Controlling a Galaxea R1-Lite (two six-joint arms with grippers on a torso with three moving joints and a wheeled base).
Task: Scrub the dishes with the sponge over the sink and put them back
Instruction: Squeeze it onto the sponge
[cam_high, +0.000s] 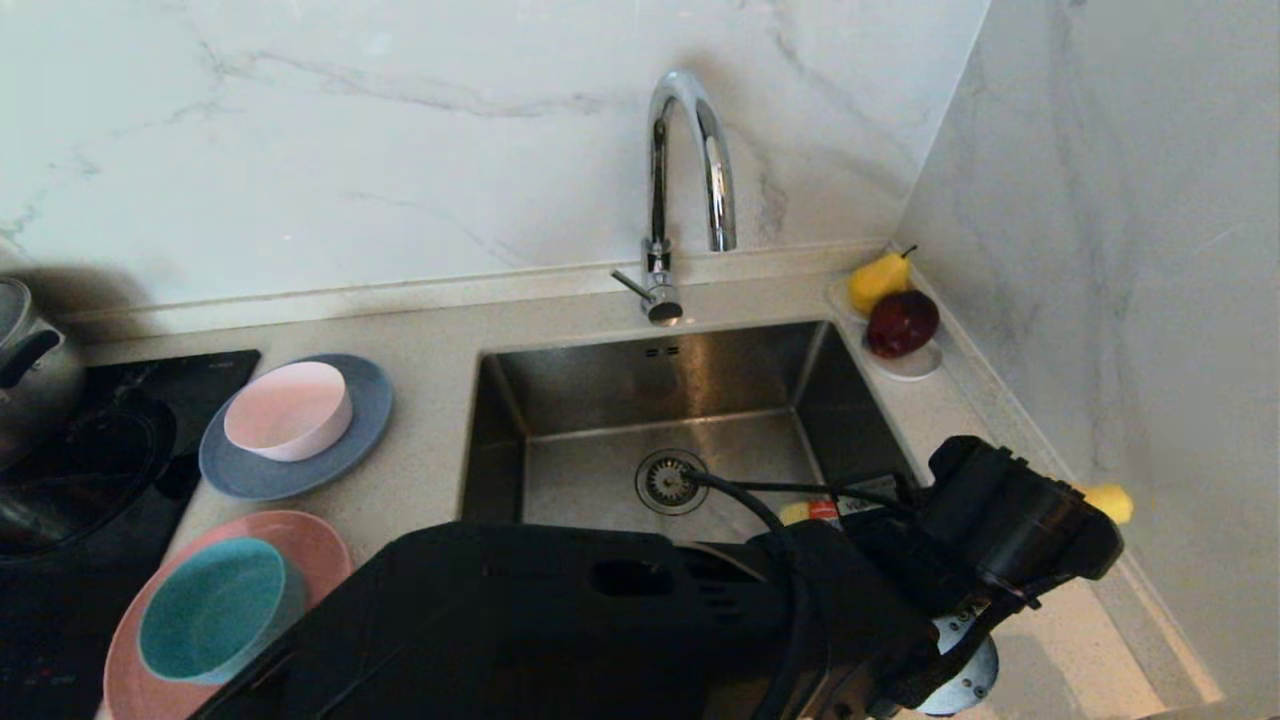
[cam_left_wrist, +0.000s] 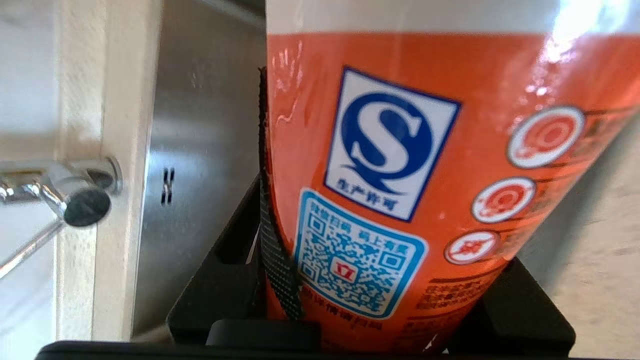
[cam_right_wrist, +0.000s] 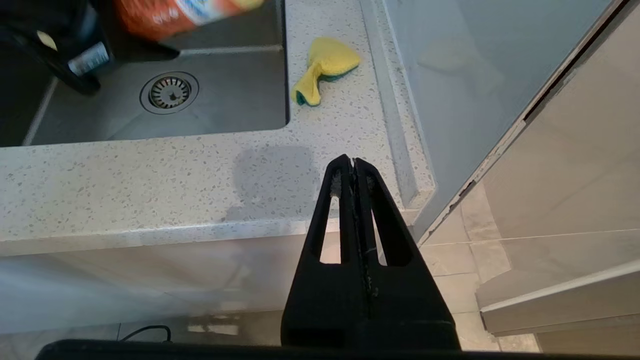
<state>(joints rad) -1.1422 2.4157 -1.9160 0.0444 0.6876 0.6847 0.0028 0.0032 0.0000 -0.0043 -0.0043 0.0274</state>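
My left gripper (cam_left_wrist: 390, 210) is shut on an orange bottle (cam_left_wrist: 400, 165), held on its side over the right part of the sink (cam_high: 560, 390); its arm (cam_high: 600, 620) crosses the front of the head view. The sponge (cam_right_wrist: 325, 67), yellow with a green side and crumpled, lies on the counter right of the sink, also seen as the sponge (cam_high: 1110, 503). Left of the sink, a pale pink bowl (cam_high: 288, 410) sits on the grey-blue plate (cam_high: 350, 440), and a teal bowl (cam_high: 215, 608) on the salmon plate (cam_high: 310, 545). My right gripper (cam_right_wrist: 353, 162) is shut and empty, above the counter, near its front edge.
A chrome tap (cam_high: 690, 150) curves over the sink's back. A steel pot (cam_high: 30, 370) stands on the black hob (cam_high: 120, 440) at far left. A white dish (cam_high: 915, 368) with a pear (cam_high: 878, 282) and a red fruit sits in the back right corner by the side wall.
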